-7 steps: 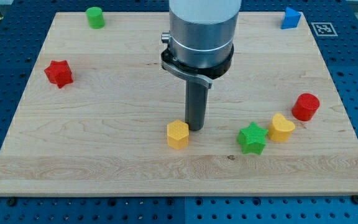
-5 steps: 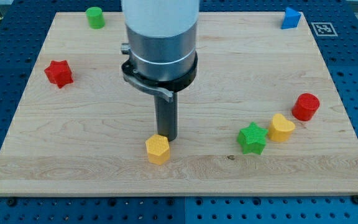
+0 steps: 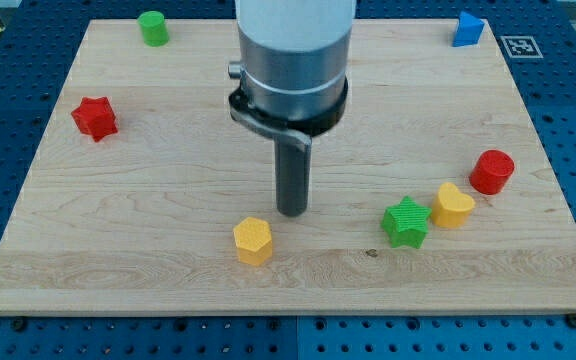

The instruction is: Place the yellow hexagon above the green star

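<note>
The yellow hexagon (image 3: 253,240) lies on the wooden board (image 3: 168,170) near the view's bottom, left of centre. The green star (image 3: 406,222) lies to its right, touching a yellow heart-shaped block (image 3: 453,205). My tip (image 3: 291,212) stands on the board a little up and to the right of the yellow hexagon, apart from it, and well left of the green star.
A red cylinder (image 3: 492,171) sits right of the yellow heart. A red star (image 3: 94,117) lies at the left, a green cylinder (image 3: 152,27) at the top left, a blue block (image 3: 467,29) at the top right.
The tip pushed the yellow hexagon left and slightly down, then drew back to the right and up, leaving a gap between it and the hexagon.
</note>
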`<state>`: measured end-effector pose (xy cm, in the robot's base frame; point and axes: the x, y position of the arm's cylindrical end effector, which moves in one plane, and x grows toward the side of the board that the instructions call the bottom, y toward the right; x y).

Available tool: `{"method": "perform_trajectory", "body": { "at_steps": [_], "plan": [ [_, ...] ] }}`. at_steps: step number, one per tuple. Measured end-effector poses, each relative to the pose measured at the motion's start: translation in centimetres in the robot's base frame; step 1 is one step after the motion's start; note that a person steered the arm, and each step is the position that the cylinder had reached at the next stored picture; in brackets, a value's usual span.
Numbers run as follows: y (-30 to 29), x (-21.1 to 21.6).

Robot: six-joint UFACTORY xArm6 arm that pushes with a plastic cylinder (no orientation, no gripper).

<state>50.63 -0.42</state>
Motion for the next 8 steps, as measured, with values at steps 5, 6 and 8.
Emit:
{"method": "perform_trajectory", "body": {
  "at_steps": [5, 6, 8],
  "plan": [
    [-15.1, 7.6],
    [-12.9, 7.6],
    [-1.3, 5.9]
  ]
}}
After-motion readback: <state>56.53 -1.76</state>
